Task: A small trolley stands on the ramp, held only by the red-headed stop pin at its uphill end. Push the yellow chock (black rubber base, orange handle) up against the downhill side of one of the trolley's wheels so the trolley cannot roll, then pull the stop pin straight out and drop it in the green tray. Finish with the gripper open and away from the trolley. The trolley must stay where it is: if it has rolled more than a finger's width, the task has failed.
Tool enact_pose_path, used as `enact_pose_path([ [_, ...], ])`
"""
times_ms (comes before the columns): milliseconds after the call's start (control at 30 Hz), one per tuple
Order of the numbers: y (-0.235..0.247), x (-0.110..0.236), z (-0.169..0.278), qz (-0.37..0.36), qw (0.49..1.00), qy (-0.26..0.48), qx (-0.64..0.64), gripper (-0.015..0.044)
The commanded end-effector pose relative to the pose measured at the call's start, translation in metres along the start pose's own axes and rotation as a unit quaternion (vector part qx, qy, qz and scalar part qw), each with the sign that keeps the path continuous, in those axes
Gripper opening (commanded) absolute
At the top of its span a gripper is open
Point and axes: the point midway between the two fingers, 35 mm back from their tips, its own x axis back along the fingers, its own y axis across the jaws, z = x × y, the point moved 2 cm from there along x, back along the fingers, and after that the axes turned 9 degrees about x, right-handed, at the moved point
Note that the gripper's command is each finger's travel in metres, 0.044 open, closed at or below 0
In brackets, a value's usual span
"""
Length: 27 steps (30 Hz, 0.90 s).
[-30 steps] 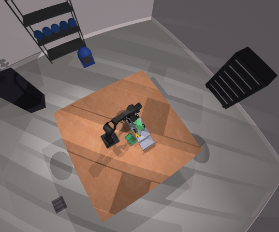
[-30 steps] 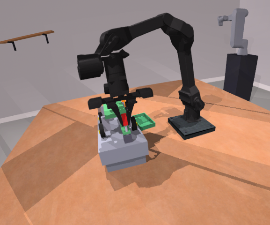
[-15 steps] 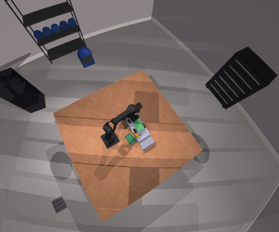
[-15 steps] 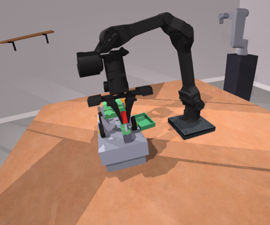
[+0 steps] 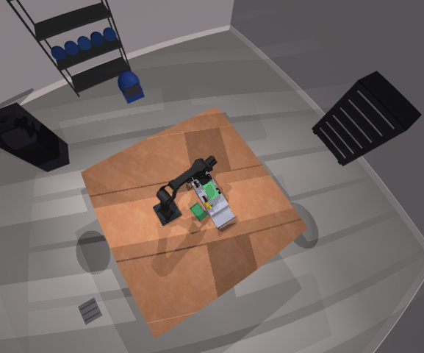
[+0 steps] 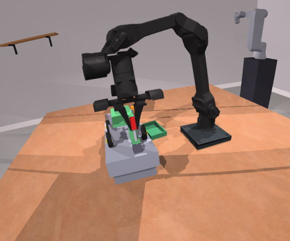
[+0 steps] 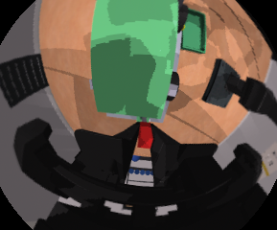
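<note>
The trolley (image 6: 117, 118) (image 7: 134, 45) (image 5: 212, 190) has a green body and black wheels and stands on the grey ramp (image 6: 129, 158) (image 5: 224, 217). The red-headed stop pin (image 6: 132, 122) (image 7: 146, 133) stands at the trolley's near, uphill end. My gripper (image 6: 133, 126) (image 7: 145, 126) points straight down and is shut on the pin's red head. The yellow chock (image 5: 206, 205), with its orange handle, sits at the trolley's far, downhill end on the tray side; whether it touches a wheel cannot be told. The green tray (image 6: 154, 129) (image 5: 198, 211) (image 7: 192, 31) lies on the table beside the ramp.
The arm's black base plate (image 6: 204, 134) (image 7: 222, 83) stands on the wooden table (image 6: 217, 181) just beyond the tray. A black cabinet (image 5: 365, 118), a shelf rack (image 5: 78, 45) and a pedestal with a grey arm (image 6: 258, 78) stand off the table.
</note>
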Motion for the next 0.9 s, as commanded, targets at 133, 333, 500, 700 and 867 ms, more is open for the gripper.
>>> enact_pose_path([
  [133, 0.0, 0.007, 0.002, -0.003, 1.0, 0.002, 0.003, 0.0],
  [333, 0.0, 0.01, 0.002, -0.003, 1.0, 0.002, 0.003, 0.0],
  [500, 0.0, 0.012, 0.002, -0.003, 1.0, 0.002, 0.003, 0.0],
  [700, 0.0, 0.016, 0.003, -0.003, 1.0, 0.002, 0.003, 0.0],
  [867, 0.0, 0.018, 0.004, -0.003, 1.0, 0.002, 0.003, 0.0],
])
